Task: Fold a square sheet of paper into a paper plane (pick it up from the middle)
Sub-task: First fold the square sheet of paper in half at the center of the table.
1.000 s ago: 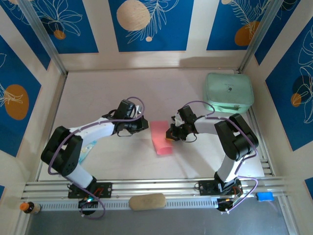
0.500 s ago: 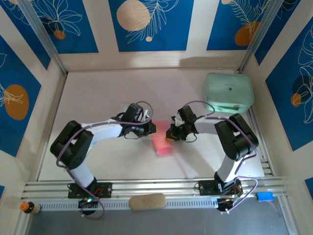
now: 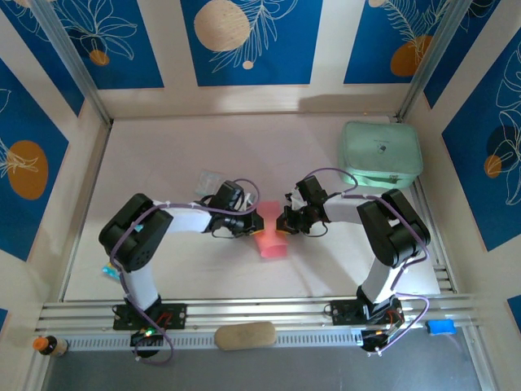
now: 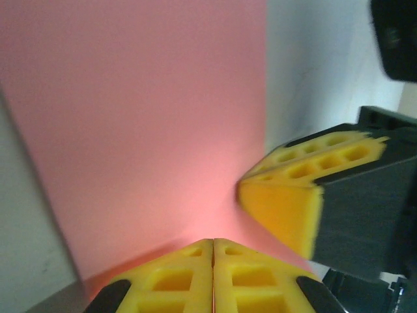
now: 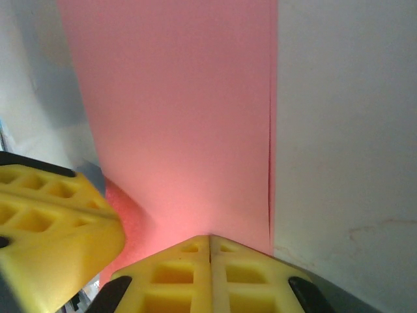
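The square sheet of paper (image 3: 271, 244) lies mid-table as a narrow salmon-pink strip, with a layered edge along its right side in the right wrist view (image 5: 176, 111). My left gripper (image 3: 254, 222) is shut, and its yellow tips (image 4: 213, 242) rest on the pink paper (image 4: 143, 117) at its far left edge. My right gripper (image 3: 282, 225) is shut too, its tips (image 5: 210, 238) down on the paper's far right edge. The two grippers nearly touch; each wrist view shows the other's fingers (image 4: 280, 202) (image 5: 52, 222). A paper plane is out of view.
A mint-green case (image 3: 381, 153) stands at the back right. A clear plastic packet (image 3: 210, 179) lies just behind the left wrist. A tan oblong pad (image 3: 245, 335) rests on the front rail, with a small bottle (image 3: 47, 345) at the front left corner.
My left arm has swung right until its shut gripper reached the paper's far left edge, covering that end. The right arm has stayed put.
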### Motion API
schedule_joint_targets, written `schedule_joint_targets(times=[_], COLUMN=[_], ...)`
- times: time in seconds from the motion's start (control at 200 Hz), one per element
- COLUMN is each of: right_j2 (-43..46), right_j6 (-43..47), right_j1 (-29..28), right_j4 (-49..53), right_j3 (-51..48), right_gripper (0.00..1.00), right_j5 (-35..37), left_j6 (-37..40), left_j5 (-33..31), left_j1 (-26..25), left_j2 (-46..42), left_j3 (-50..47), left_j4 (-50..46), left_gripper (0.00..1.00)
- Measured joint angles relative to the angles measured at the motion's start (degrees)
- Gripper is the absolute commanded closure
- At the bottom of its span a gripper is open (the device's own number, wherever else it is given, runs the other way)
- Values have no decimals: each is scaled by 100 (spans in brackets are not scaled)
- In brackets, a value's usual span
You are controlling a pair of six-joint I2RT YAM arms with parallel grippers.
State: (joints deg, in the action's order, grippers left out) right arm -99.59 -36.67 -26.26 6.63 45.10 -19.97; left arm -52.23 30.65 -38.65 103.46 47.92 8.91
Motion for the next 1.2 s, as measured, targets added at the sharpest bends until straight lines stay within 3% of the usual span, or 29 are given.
schedule_joint_targets(times=[0.345,0.635,1.2], right_j2=[0,4,4], right_j6=[0,-2,-2], right_j1=[0,0,0], right_j4=[-24,-24,-24], right_j3=[-17,-22,-22], right_gripper=[100,100,100], right_j5=[-4,-2,0], left_j6=[177,144,-142], left_j5=[-22,-195,-13], left_j1=[0,-28,-144], left_j2=[0,-367,-214], left_j3=[-326,-330,-796], left_j4=[280,-83,763], left_gripper=[92,92,92])
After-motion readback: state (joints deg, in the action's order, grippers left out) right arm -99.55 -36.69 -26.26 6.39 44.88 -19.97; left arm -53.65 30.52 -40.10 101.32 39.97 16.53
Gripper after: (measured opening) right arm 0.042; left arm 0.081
